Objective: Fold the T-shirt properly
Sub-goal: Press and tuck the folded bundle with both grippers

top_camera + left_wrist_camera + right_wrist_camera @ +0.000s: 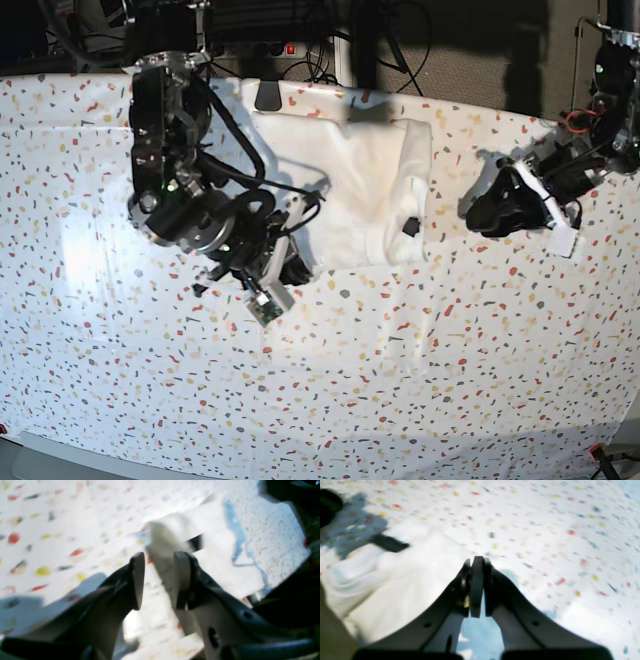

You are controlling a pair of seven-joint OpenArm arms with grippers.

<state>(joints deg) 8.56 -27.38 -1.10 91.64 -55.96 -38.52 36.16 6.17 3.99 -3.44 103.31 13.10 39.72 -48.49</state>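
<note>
The T-shirt [350, 190] lies folded into a soft white rectangle on the far middle of the counter [400, 380], plain side up, with a small black tag [410, 226] near its right edge. The cloth looks matte and slightly rumpled, with a doubled strip running down the right side and a shallow crease across the lower part. The counter is covered in a smooth white sheet speckled with red, yellow and dark flecks.

The right gripper [477, 585] hangs just off the shirt's lower left corner, its dark curved fingers pressed flat together on nothing. In the left wrist view the left gripper [158, 580] stands spread, flat grey pads apart, with blurred white cloth showing between them; whether it touches the cloth I cannot tell. In the base view that gripper sits well apart from the shirt's right edge.

The near half of the counter is wide open; the far edge is crowded by cables and dark equipment
</note>
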